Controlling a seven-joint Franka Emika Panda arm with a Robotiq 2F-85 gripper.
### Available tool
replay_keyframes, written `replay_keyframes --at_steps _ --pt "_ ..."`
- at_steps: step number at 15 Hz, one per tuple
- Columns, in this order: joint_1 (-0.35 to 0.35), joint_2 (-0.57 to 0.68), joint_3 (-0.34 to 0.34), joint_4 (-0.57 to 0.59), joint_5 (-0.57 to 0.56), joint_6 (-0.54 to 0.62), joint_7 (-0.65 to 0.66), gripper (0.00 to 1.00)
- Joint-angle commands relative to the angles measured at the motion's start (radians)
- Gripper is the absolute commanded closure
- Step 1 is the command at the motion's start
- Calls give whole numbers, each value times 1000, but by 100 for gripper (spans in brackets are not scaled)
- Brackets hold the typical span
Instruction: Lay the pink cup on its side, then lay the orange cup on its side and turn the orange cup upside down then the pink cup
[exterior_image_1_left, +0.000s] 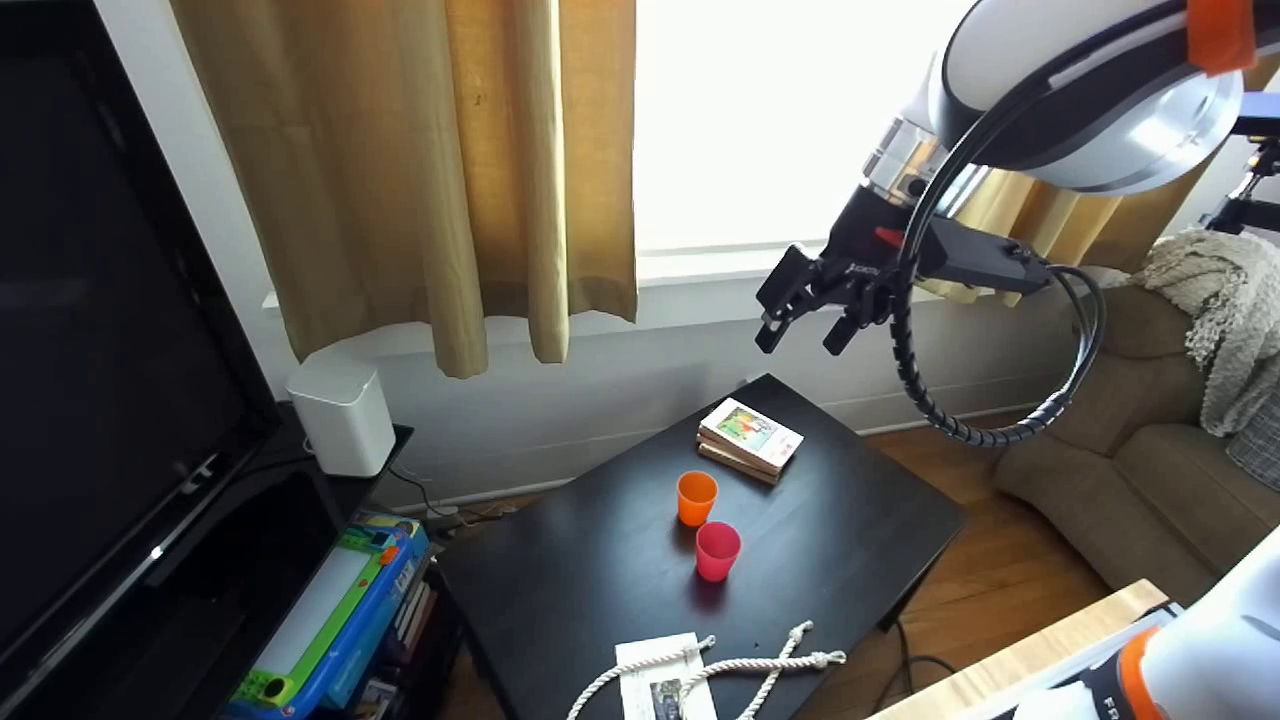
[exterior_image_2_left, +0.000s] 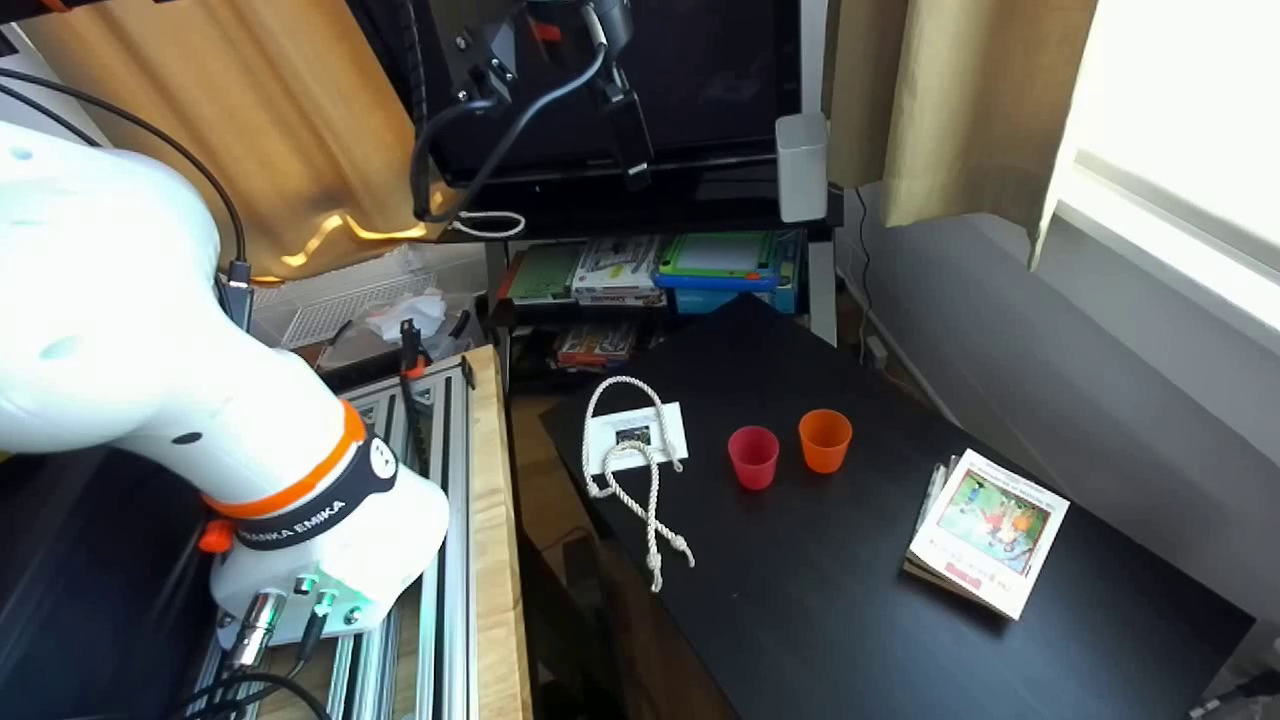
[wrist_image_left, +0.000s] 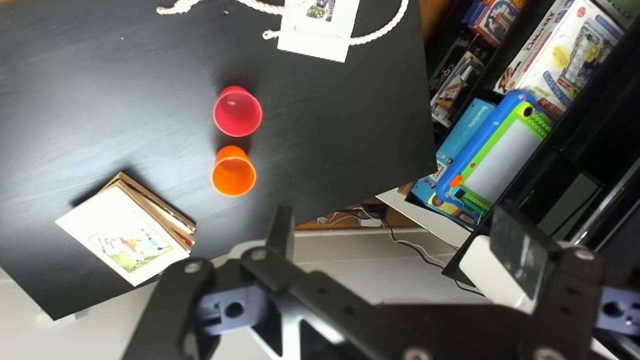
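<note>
The table lies well below the gripper, whose jaws stand apart, empty. On the table, upright, are the pink cup and, just beside it, the orange cup: probably light, stiff, slick; best pinched gently at the rim.

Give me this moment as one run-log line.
hand: open, empty; pink cup: upright, mouth up; orange cup: same, standing apart; status: neither laid over
</note>
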Motion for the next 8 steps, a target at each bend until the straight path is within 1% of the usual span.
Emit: replay_keyframes --at_steps 1,3,4,5,6,8 --pt "23 118 -28 37 41 11 -77 0" --pt "15 198 1 51 33 90 -78 0" --pt "35 252 -4 62 67 158 -103 0" --pt "72 330 -18 72 131 237 -141 0" --pt "100 388 -26 83 187 291 -179 0" --pt "117 509 -1 113 253 381 -183 0"
